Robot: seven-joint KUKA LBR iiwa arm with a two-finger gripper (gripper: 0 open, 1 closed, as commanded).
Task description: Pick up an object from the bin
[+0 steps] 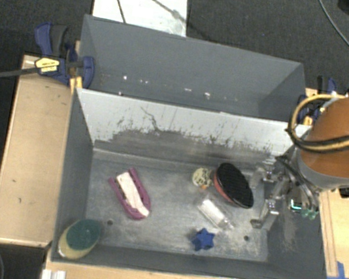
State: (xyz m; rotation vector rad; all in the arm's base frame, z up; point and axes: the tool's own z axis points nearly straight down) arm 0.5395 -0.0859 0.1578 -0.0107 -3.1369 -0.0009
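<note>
Inside, the bin (192, 72) holds a black disc (233, 184), blue star (203, 240), sponge (80, 238).

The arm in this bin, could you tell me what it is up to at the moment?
The gripper is low at the right end of the bin, just beside a black oval thing with a red rim. A clear packet and a blue star-shaped toy lie close by. Nothing is visibly held yet.

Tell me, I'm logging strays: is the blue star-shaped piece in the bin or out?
In: the blue star-shaped piece lies on the floor of the bin, near its front wall, apart from the tool.
</note>
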